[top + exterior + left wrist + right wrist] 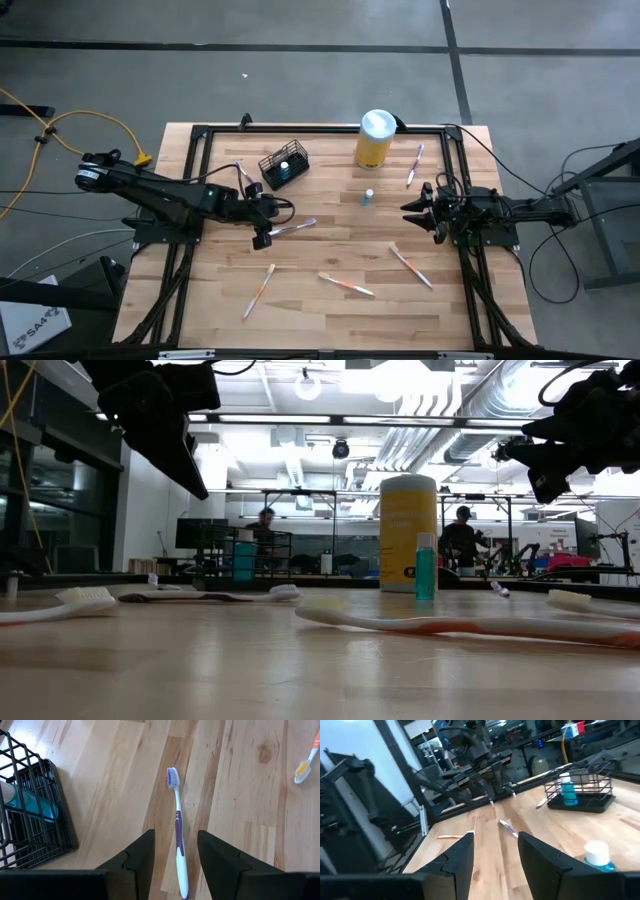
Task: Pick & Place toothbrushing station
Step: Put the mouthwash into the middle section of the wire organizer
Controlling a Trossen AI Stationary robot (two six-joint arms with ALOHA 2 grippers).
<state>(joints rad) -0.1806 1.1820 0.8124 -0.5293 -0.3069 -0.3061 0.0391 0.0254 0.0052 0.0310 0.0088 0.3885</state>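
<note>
Item: toothbrushing station (284,166), at my counter's (330,320) eleven o'clock. Left pincer (175,852) hovers parted, empty, above purple toothbrush (178,830). Right pincer (495,852) at three o'clock, parted, empty.

Grey concrete floor (300,80), ceiling ducts (480,400), bright overhead lights (400,375)

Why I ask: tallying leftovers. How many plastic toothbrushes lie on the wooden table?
6: one beside the black wire-mesh holder, one below the left gripper, one beside the yellow canister, three nearer the front. Others may hide.
</note>
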